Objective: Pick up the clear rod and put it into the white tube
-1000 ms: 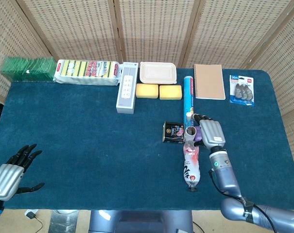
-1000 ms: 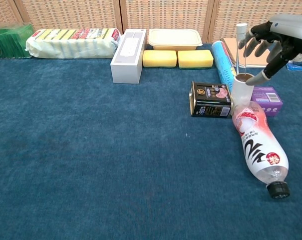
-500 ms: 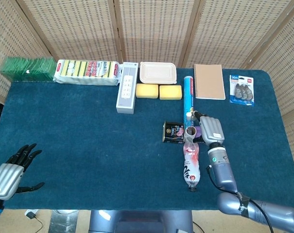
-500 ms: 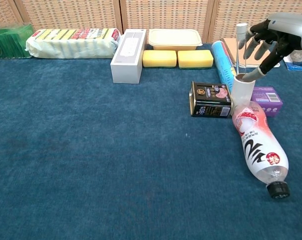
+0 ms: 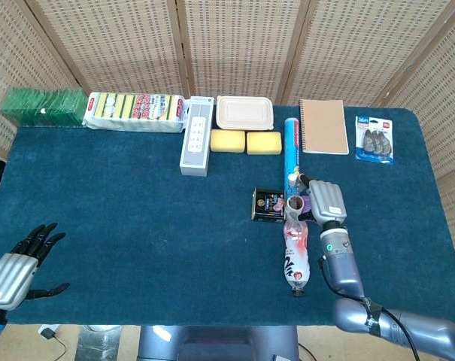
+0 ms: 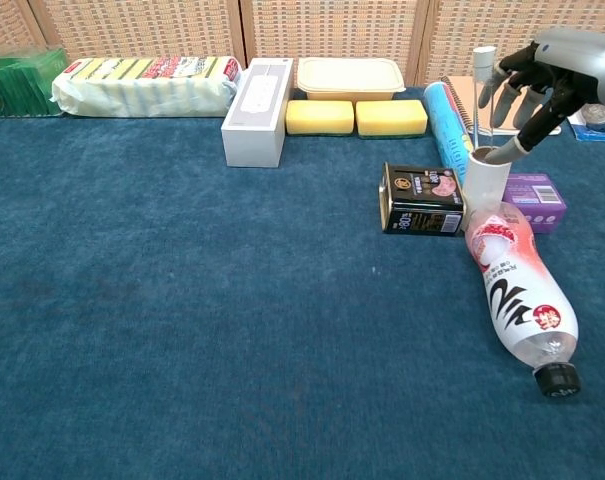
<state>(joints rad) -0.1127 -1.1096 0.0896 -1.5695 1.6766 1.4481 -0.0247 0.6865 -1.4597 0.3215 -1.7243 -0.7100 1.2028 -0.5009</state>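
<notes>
Over on the right of the desk (image 5: 137,218) in the head view, the right robot hand (image 5: 326,201) sits just beside the white tube (image 5: 295,204), while the left robot hand (image 5: 16,259) hangs off the near-left corner, fingers spread, holding nothing. Up close in the chest view, the right robot hand (image 6: 547,70) is beside the upright clear rod (image 6: 482,95), its lower end down in the white tube (image 6: 486,180), which stands between a black tin (image 6: 422,200) and a purple box (image 6: 535,195), with a plastic bottle (image 6: 517,295) lying right against it.

right hand (image 6: 548,72), clear rod (image 6: 484,98) (upright), white tube (image 6: 485,179)
</notes>
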